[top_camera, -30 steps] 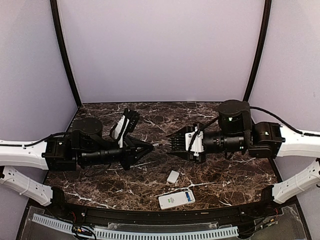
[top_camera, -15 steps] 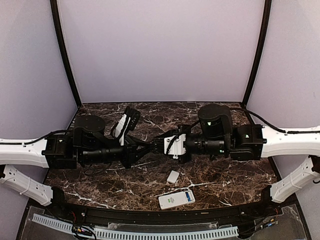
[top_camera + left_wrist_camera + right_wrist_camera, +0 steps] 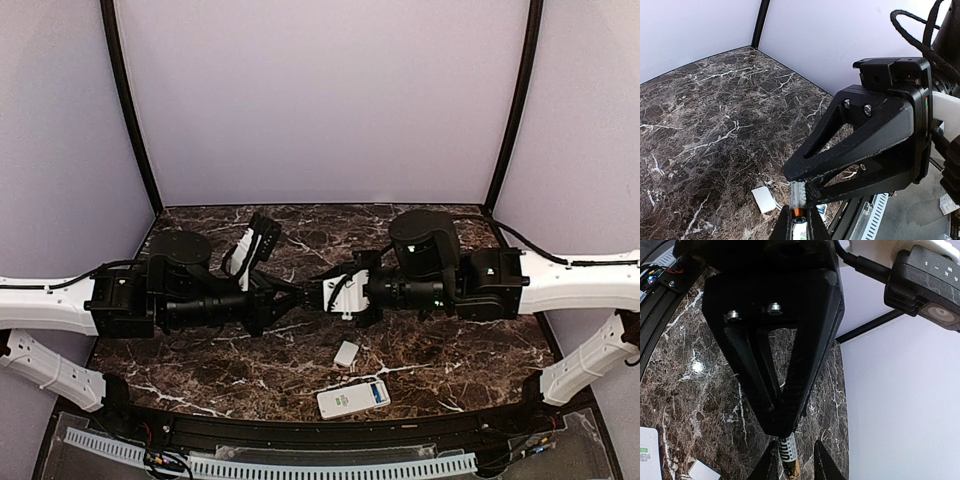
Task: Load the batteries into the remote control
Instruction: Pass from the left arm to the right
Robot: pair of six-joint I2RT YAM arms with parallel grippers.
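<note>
My left gripper [image 3: 303, 294] [image 3: 799, 220] is shut on one end of a small battery [image 3: 799, 197], a white cell with an orange band, held level above the table's middle. My right gripper [image 3: 322, 294] [image 3: 795, 460] meets it tip to tip. Its fingers are open and straddle the battery's other end [image 3: 788, 452], with a gap on one side. The white remote control [image 3: 353, 398] lies near the front edge. No other battery shows.
A small white squarish cover plate [image 3: 346, 353] lies on the dark marble table [image 3: 450, 350] just behind the remote, and also shows in the left wrist view [image 3: 763, 200]. Purple walls close in the back and sides. A perforated cable tray [image 3: 300, 466] runs along the front.
My right arm has swung left until its open fingers reach the battery at the left gripper's tip. The left arm has barely moved. The remote and the cover plate have not moved.
</note>
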